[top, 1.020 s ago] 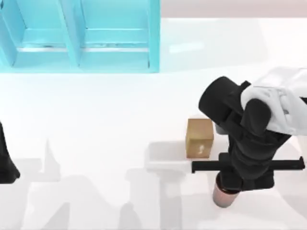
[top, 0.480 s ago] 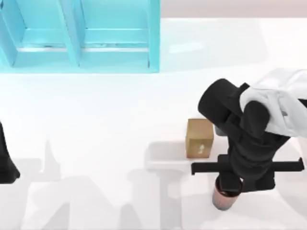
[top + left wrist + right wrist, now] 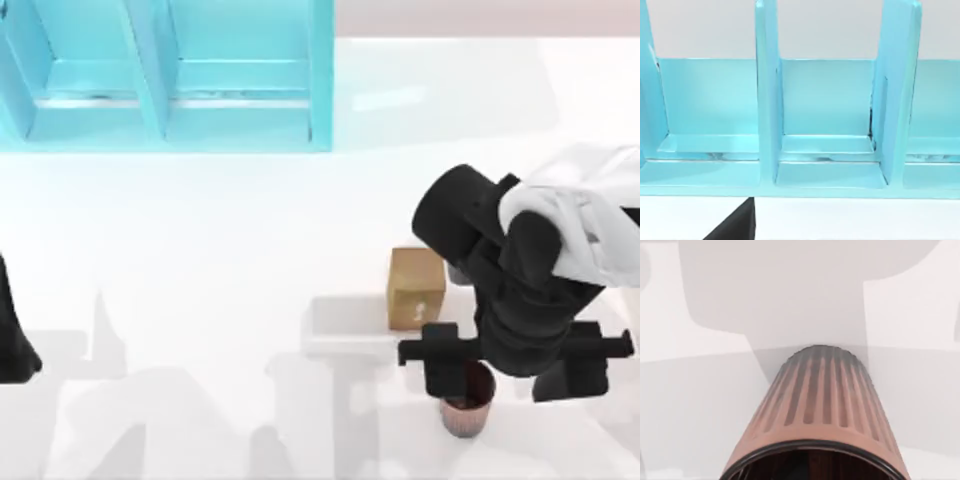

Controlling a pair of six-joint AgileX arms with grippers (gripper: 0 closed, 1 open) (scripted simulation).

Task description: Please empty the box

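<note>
1. Right end effector (image 3: 516, 368) sits at about 4 o'clock on the counter (image 3: 220, 260), directly over the ribbed copper-coloured cup (image 3: 466, 408). Its two dark fingers (image 3: 441, 372) are spread wide to either side of the cup's rim and are apart from the cup wall.
2. Cup: upright, long axis vertical, dark open mouth facing up. In the right wrist view the cup (image 3: 826, 405) shows its ribbed side wall and black rim, standing on the white counter in shadow.
3. Small brown cardboard box (image 3: 416, 287) stands just beside the cup, toward 11 o'clock from it, partly under the right arm's dark forearm. It carries a small white mark on its near face. Box and cup are close together, but I cannot tell whether they touch.
4. Change from the earlier frames: one second ago the finger pads were close together; the fingers now appear farther apart at about the same height, so the right end effector has opened. Cup and box have not shifted.
5. Light blue shelf unit (image 3: 170, 75) with upright dividers stands at 11 o'clock; the left wrist view faces its compartments (image 3: 827, 125).
6. Left arm (image 3: 14, 335) is parked at the 9 o'clock edge; I cannot tell the state of its end effector.
</note>
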